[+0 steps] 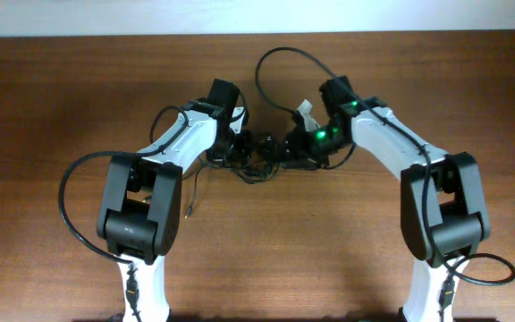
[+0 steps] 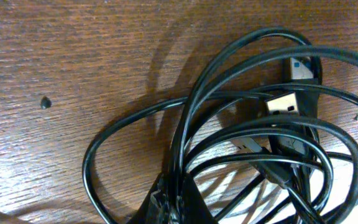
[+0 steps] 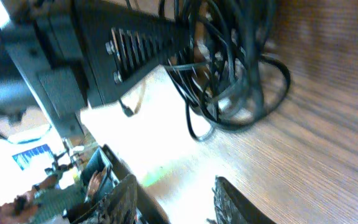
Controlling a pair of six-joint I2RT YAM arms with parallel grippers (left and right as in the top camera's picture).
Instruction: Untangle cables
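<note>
The cables (image 1: pixel 256 164) are a tangled bundle of thin black cords on the wooden table between the two arms. In the left wrist view the cables (image 2: pixel 241 143) loop over each other, with two USB plugs (image 2: pixel 283 103) among them. My left gripper (image 2: pixel 179 205) is shut on a few strands at the bundle's edge; it also shows in the overhead view (image 1: pixel 238 145). My right gripper (image 3: pixel 176 202) is open and empty, just short of the tangle (image 3: pixel 229 74); in the overhead view it (image 1: pixel 286 148) sits at the bundle's right side.
One thin cord end trails toward the front left of the bundle (image 1: pixel 190 192). Thicker arm cables loop behind the right arm (image 1: pixel 280 58) and beside the left arm's base (image 1: pixel 68 201). The left gripper's body (image 3: pixel 123 46) fills the right wrist view's upper left.
</note>
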